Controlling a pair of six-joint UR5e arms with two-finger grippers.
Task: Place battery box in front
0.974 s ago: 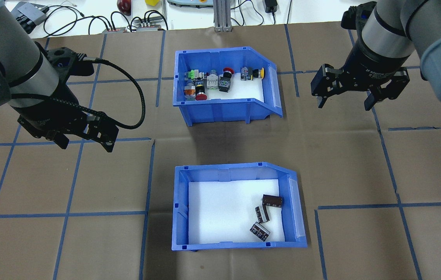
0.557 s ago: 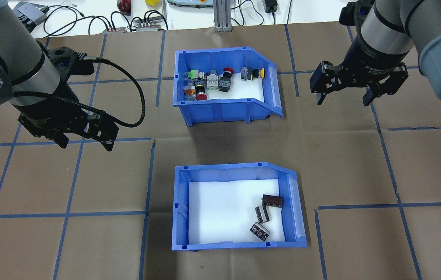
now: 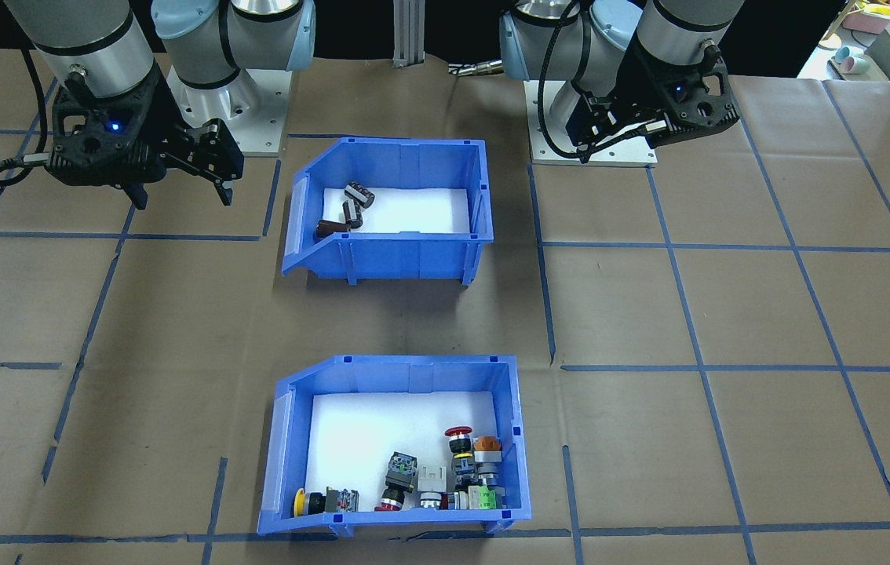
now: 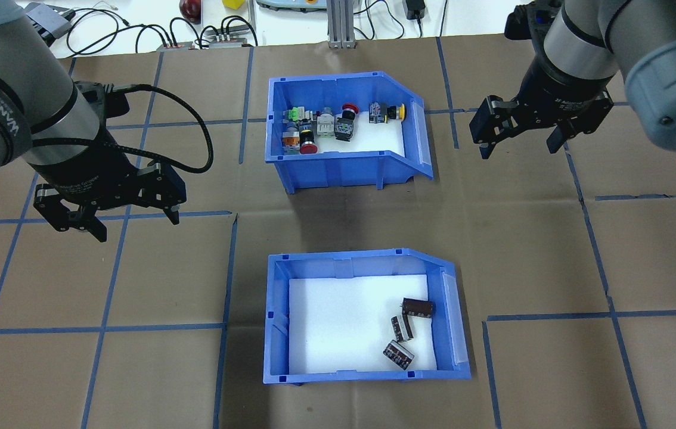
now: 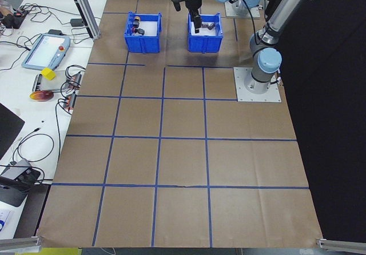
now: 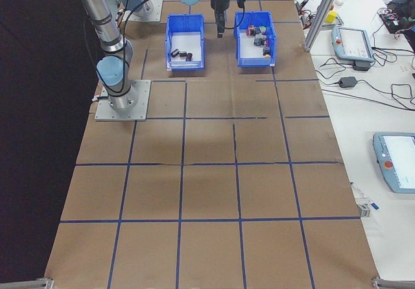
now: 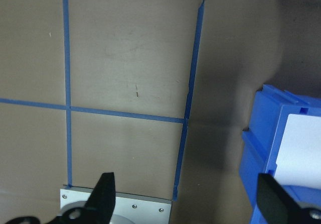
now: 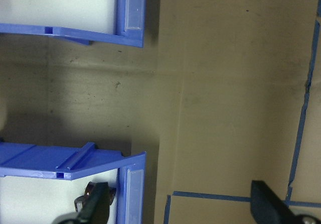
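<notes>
Brown paper covers the tabletop (image 4: 552,250), blue tape in a grid. Left pincer (image 4: 112,217): released, empty; over the last second it has rotated and edged down toward the robot's side, hovering well left of both bins. Battery box (image 4: 275,322): unmoved, nearest the robot, three dark cells (image 4: 406,328) lying by its sloped lip. Switch bin (image 4: 338,167): unmoved, farther out. Right pincer (image 4: 517,134): released, empty; it has drifted away from the robot, hovering right of both bins. Judgement: both arms only repositioning; no grasp begun.
</notes>
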